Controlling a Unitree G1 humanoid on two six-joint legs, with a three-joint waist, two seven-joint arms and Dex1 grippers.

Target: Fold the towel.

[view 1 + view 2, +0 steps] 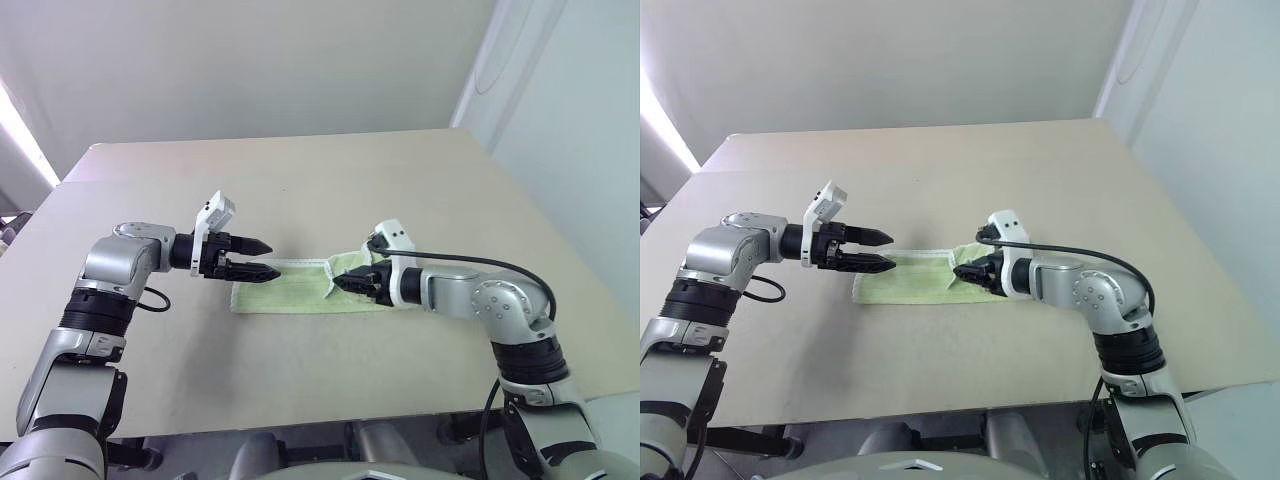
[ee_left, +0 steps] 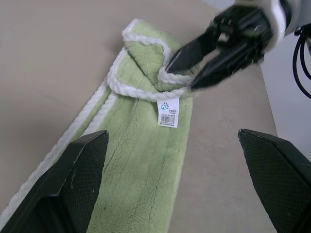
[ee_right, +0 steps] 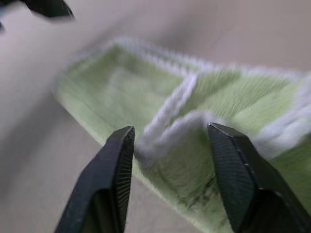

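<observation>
**Towel folded to a strip mid-table, both grippers parted**

The towel, a small light yellow-green soft cloth w/ white stitched edging, lies as a long folded strip near the centre of the plain beige table. Its end at 3 o'clock is turned back on itself, corner raised; a small white printed tag shows just under that flap.

Right gripper sits at that turned-back end, black fingers apart, the raised white-edged corner between them; can't tell if either finger touches it.

Left gripper hangs over the strip's 9 o'clock end, tips pointing toward 3 o'clock, fingers spread wide, nothing in them.
</observation>
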